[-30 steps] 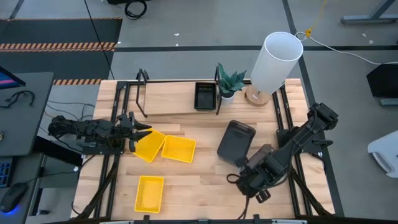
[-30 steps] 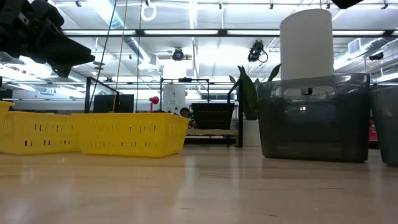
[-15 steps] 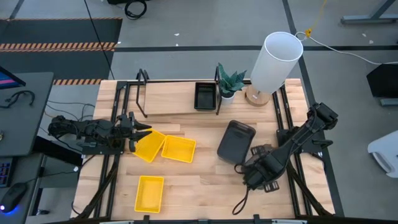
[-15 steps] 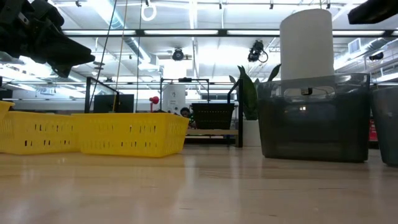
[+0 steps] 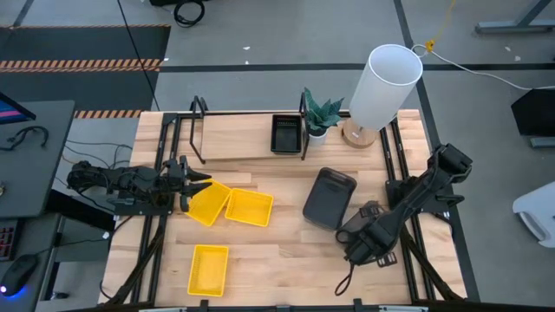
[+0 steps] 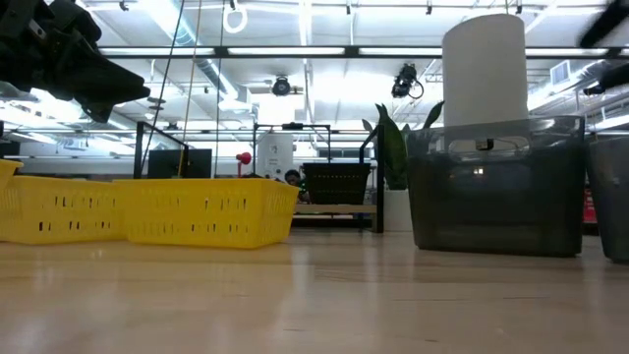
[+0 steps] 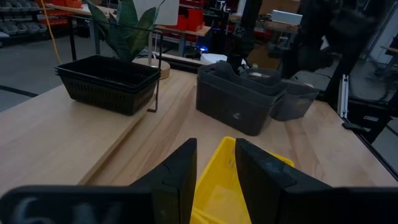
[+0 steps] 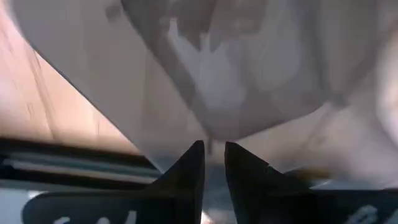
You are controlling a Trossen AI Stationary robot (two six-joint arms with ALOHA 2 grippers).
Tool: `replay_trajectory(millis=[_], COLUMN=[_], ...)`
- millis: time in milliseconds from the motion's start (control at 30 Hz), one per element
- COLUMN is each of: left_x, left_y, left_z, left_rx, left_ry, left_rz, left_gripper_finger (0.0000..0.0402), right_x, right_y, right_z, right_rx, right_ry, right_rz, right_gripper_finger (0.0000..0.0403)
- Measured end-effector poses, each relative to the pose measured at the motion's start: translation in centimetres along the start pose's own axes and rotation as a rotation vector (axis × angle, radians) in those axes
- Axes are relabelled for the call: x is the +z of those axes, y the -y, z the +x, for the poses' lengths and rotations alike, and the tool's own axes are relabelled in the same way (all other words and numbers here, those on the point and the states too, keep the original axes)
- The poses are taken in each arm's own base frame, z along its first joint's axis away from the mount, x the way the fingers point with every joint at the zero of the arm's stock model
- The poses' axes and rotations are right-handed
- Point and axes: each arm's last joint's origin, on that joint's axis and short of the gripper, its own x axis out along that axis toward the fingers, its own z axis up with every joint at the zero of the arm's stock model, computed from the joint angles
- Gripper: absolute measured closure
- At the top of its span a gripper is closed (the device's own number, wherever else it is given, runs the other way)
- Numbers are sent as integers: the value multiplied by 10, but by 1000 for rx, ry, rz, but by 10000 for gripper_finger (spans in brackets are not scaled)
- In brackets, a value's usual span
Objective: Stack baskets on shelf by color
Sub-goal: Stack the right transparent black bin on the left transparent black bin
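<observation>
Two yellow baskets (image 5: 208,204) (image 5: 250,208) lie side by side left of centre, and a third (image 5: 208,267) lies near the near edge. Black mesh baskets (image 5: 285,133) sit on the shelf (image 5: 234,149) at its right end. Dark grey baskets (image 5: 329,198) stand right of centre, with another (image 7: 297,99) just in front and to the right of them, under the right arm. My left gripper (image 5: 192,186) is part open and empty above the leftmost yellow basket. My right gripper (image 5: 364,245) hovers right of the grey stack, its fingers (image 8: 198,155) almost together over a blurred grey surface. My left gripper stands clear above the leftmost yellow basket's rim, with nothing between its fingers. It comes in roughly level from the table's left. The basket lies on the table, turned askew against its neighbour. My right gripper: I cannot tell whether it touches the grey surface.
A tall white cylinder (image 5: 386,82) on a round wooden base and a small potted plant (image 5: 321,117) stand at the far right, beside the shelf. Black frame rails (image 5: 154,234) run along both sides of the table. Bare wood lies between the yellow and grey baskets.
My right gripper has moved a little toward the table's right and far edges and turned at the wrist, its loose cable swinging below it. In the low view the right arm has dropped further into the top right corner. The left gripper and all baskets have kept still.
</observation>
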Motion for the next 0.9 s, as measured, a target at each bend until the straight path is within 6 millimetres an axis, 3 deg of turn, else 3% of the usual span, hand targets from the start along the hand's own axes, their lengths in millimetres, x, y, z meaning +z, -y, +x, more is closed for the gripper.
replay_trajectory(millis=[200, 367, 500, 633, 900], left_x=[0, 0, 0, 0, 0], left_y=[0, 0, 0, 0, 0], left_z=[0, 0, 0, 0, 0], left_rx=[0, 0, 0, 0, 0], left_ry=[0, 0, 0, 0, 0], left_rz=[0, 0, 0, 0, 0], left_gripper_finger=[285, 285, 285, 285, 285], right_x=[-9, -6, 5, 9, 28], right_y=[6, -1, -10, -14, -24], right_z=[26, 31, 28, 16, -8], right_rx=[84, 264, 405, 403, 403], right_ry=[-156, -210, -174, -132, 179], right_rz=[84, 214, 281, 308, 115], right_gripper_finger=[359, 394, 395, 397, 400])
